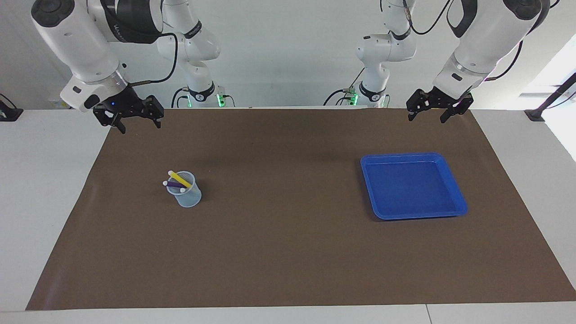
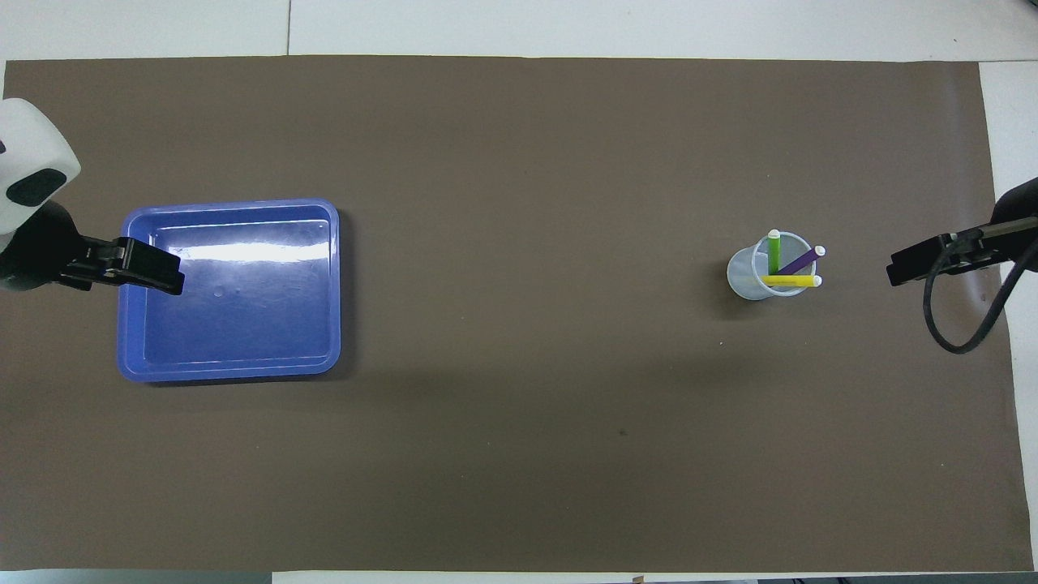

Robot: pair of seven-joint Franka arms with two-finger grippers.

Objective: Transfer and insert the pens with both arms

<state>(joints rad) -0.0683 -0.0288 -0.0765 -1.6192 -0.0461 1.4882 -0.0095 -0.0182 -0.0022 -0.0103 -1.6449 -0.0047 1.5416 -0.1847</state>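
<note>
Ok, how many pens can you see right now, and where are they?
3, all standing in the clear cup toward the right arm's end of the table: the green pen, the purple pen and the yellow pen. The blue tray holds none.

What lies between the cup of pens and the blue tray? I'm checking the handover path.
Nothing: only bare brown mat between the cup and the tray, clearest in the overhead view.

A robotics lab: two white jointed arms [image 1: 85, 42] with dark cables stand on bases lit by small green lights [image 1: 219, 100] at a plain white table [image 1: 40, 189] covered by a brown mat [image 1: 288, 252], against bare white walls [image 1: 288, 49].
</note>
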